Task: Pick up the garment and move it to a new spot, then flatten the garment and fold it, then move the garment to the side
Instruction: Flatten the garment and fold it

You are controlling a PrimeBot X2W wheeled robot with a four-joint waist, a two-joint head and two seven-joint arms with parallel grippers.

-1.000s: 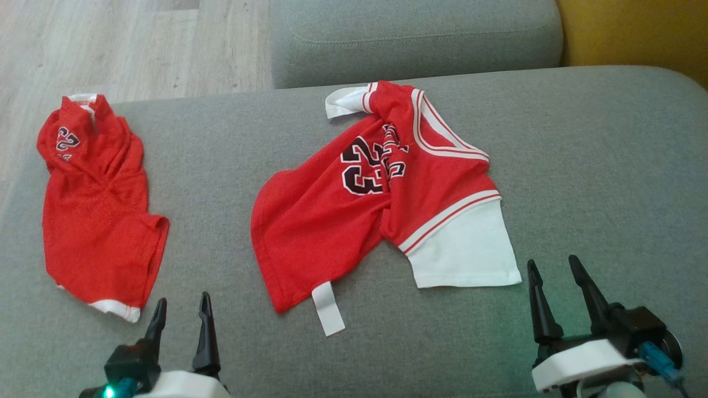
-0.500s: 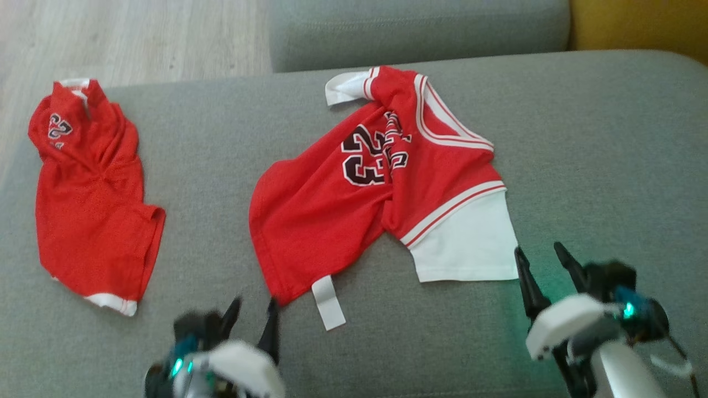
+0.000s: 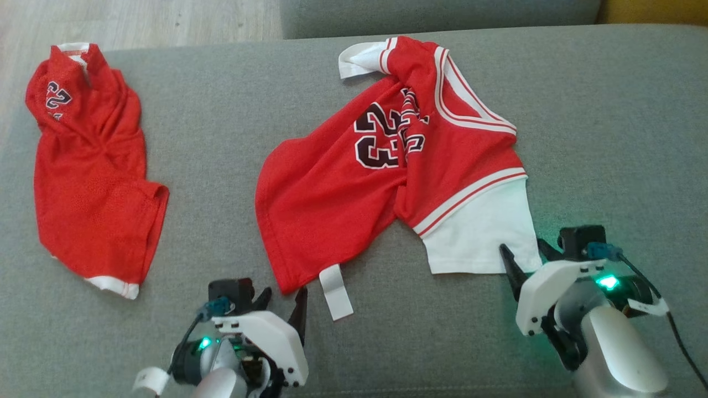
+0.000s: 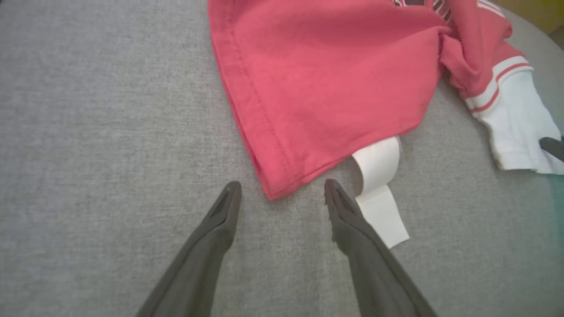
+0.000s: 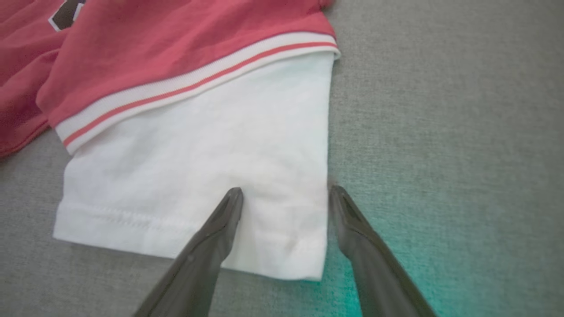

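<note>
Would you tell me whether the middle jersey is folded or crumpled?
Crumpled: the jersey bunches at its middle, creasing the number; one white sleeve lies flat.

Second red garment (image 3: 94,182) crumpled on grey sofa (image 3: 221,138), left; wood floor (image 3: 166,22) beyond.

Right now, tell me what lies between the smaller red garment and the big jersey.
Nothing but bare grey cushion separates the smaller red garment from the jersey, as the head view shows.
</note>
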